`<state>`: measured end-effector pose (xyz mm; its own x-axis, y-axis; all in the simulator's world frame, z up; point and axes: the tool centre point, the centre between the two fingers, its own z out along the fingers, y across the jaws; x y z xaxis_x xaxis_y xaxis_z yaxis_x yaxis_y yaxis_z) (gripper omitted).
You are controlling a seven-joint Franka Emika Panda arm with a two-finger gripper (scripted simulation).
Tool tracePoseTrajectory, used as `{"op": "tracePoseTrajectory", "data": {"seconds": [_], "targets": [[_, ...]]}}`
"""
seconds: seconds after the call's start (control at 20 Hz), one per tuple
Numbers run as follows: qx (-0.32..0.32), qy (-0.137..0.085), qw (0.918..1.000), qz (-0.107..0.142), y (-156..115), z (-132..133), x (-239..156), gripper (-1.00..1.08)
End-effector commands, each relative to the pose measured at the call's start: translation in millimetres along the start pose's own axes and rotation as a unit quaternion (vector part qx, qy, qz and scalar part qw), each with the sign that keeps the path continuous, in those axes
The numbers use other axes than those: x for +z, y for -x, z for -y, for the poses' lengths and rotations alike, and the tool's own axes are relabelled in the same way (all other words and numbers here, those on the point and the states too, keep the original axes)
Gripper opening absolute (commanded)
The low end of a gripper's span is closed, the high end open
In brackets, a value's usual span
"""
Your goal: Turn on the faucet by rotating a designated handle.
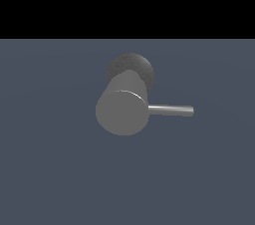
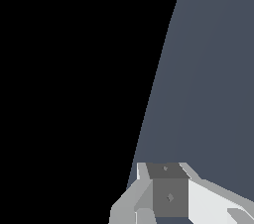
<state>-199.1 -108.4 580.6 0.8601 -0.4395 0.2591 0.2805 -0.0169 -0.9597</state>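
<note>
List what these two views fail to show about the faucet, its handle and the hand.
- The hand: cut off by the wrist view's edge, a fingertip in sight, open or shut unknowable; absent from the exterior view.
- The faucet and handle: outside the wrist view entirely.
- The faucet's base: mostly hidden behind the cylinder in the exterior view.
- Distance from hand to handle: no view shows both.

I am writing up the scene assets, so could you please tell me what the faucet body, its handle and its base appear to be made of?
The faucet looks like brushed or satin grey metal: a plain surface with a thin bright glint along the rim of its flat end. The handle seems metal too, somewhat glossier, with a light streak along its length. The base is darker and matte, finely speckled; its material is unclear in this render.
</note>
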Motion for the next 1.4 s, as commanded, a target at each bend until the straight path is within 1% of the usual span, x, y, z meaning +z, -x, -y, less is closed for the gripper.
{"op": "tracePoseTrajectory", "data": {"seconds": [0.0,0.15,0.3,0.45,0.6,0.8,1.0,1.15,1.35], "targets": [[0.016,-0.046,0.9984,-0.028,-12.4,-4.6,-13.4,-1.0],[0.04,-0.097,0.9926,-0.062,-26.9,-14.1,-29.6,-1.0],[0.066,-0.144,0.9826,-0.097,-41.0,-27.9,-45.8,-1.0],[0.096,-0.188,0.9685,-0.132,-54.3,-46.1,-61.5,-1.0],[0.128,-0.228,0.9505,-0.167,-66.2,-68.7,-76.1,-1.0],[0.176,-0.274,0.9209,-0.214,-79.4,-105.5,-93.0,-1.0],[0.229,-0.311,0.8852,-0.26,-88.1,-149.2,-106.0,-1.0],[0.268,-0.331,0.8562,-0.292,-91.0,-184.1,-112.5,-1.0],[0.315,-0.348,0.8203,-0.326,-90.4,-226.4,-116.6,-1.0]]}}
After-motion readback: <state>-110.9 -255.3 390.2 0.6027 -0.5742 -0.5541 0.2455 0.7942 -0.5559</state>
